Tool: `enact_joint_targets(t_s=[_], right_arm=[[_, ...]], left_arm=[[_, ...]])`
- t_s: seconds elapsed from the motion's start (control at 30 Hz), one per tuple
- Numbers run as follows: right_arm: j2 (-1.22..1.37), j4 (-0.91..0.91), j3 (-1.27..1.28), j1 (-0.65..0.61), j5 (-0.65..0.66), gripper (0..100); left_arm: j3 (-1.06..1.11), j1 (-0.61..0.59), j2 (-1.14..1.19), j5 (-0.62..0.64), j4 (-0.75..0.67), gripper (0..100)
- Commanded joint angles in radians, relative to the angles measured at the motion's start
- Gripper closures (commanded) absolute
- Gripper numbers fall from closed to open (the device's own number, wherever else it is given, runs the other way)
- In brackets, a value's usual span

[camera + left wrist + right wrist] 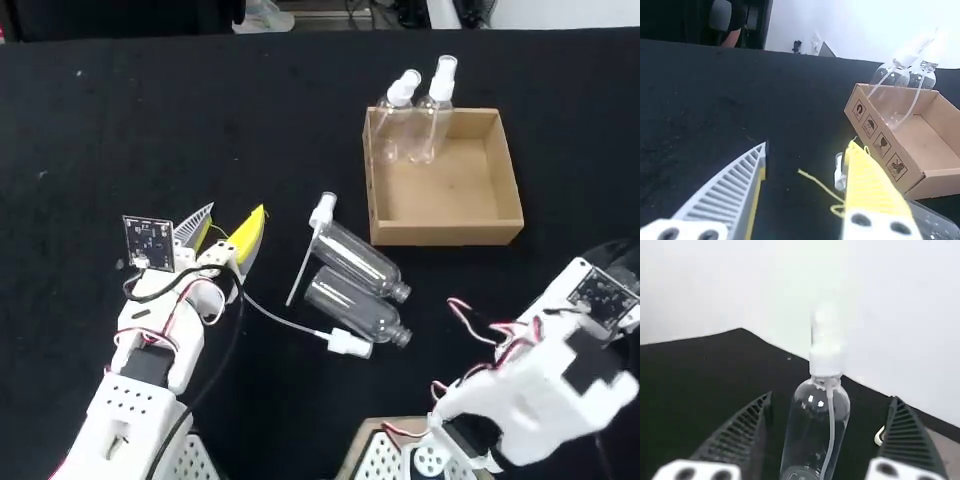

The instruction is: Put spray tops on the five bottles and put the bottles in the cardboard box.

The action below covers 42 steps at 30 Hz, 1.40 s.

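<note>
The cardboard box (500,170) sits at the back right; two capped clear bottles (400,125) (435,120) lean inside against its far wall. In front of it two uncapped bottles (360,262) (355,310) lie side by side. One loose spray top (322,212) lies beside them, another (350,343) in front. My left gripper (234,210) is open above the table to their left, nothing between its grey and yellow fingers (870,190). My right gripper (831,397) is open, with an upright capped bottle (815,430) ahead of its fingertips.
The left wrist view shows the box (880,145) ahead with both bottles (890,80) in it, and a spray top (839,172) by the yellow finger. The right arm (560,370) is at the front right corner. Black cloth covers the table (150,120).
</note>
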Motion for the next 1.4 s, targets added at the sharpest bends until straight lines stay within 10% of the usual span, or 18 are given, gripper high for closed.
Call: enact_joint_targets(t_s=[0.0,0.43,1.37], right_arm=[[-0.157,0.081,0.044,-0.011,0.005,70.8],[-0.424,1.323,-0.446,0.032,-0.003,70.4],[-0.139,0.867,-0.43,0.029,0.008,70.4]], left_arm=[[-0.008,0.005,-0.012,-0.008,-0.023,75],[-0.012,0.005,-0.011,-0.008,-0.023,75],[-0.008,0.005,-0.012,-0.008,-0.023,75]])
